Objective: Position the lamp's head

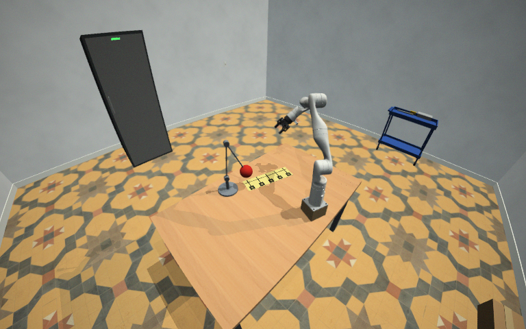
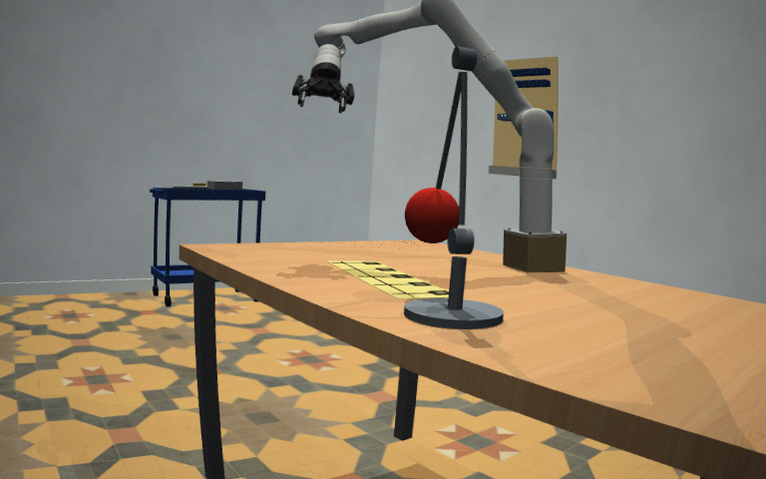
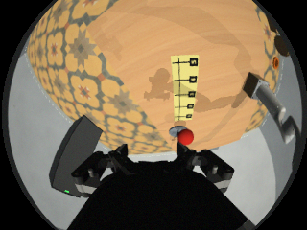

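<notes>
The lamp's round grey base (image 1: 227, 189) (image 2: 453, 315) stands on the bench (image 1: 232, 261) (image 2: 611, 332) beside the near end of the yellow marked strip (image 1: 268, 179) (image 3: 184, 86). Its lower arm is upright, and its upper arm slopes down from the top joint (image 1: 226, 143) (image 2: 464, 59). The red ball head (image 1: 246, 171) (image 2: 432, 215) (image 3: 185, 137) hangs in the air near the strip's lamp end, more than its own width above the bench. My gripper (image 1: 278, 128) (image 2: 321, 107) (image 3: 152, 149) is open and empty, high above the far part of the strip, touching nothing. The numbers are too small to read surely.
The robot's base block (image 1: 314, 209) (image 2: 534, 250) stands on the bench at the side of the strip. A blue cart (image 1: 407, 118) (image 2: 207, 194) and a dark door (image 1: 128, 98) are away from the bench. The lamp's top joint stands high beside the strip.
</notes>
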{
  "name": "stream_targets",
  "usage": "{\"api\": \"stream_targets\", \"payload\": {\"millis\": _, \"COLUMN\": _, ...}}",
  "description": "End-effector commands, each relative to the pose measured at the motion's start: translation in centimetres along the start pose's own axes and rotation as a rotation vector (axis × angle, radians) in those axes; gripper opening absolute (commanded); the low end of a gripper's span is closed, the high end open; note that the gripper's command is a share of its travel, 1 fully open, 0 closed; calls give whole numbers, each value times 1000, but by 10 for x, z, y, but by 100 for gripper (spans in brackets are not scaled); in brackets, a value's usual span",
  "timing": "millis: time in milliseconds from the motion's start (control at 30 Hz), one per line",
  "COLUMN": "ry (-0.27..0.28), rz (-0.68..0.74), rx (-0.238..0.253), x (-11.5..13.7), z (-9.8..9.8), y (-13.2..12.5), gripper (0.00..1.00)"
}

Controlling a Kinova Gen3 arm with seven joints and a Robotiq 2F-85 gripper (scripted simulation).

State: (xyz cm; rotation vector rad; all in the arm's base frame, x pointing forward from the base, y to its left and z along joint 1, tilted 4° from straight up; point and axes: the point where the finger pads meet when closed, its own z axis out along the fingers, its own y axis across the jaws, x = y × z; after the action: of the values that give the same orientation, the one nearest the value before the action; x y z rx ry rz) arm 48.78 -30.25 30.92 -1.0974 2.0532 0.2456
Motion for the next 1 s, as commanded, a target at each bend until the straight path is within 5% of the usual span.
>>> {"api": "stream_targets", "payload": {"millis": 0, "ry": -9, "rz": 2, "rx": -24, "x": -25, "z": 0, "y": 18, "gripper": 100}}
{"api": "stream_targets", "payload": {"millis": 967, "ry": -78, "rz": 80, "rx": -163, "x": -145, "z": -3, "y": 120, "gripper": 100}}
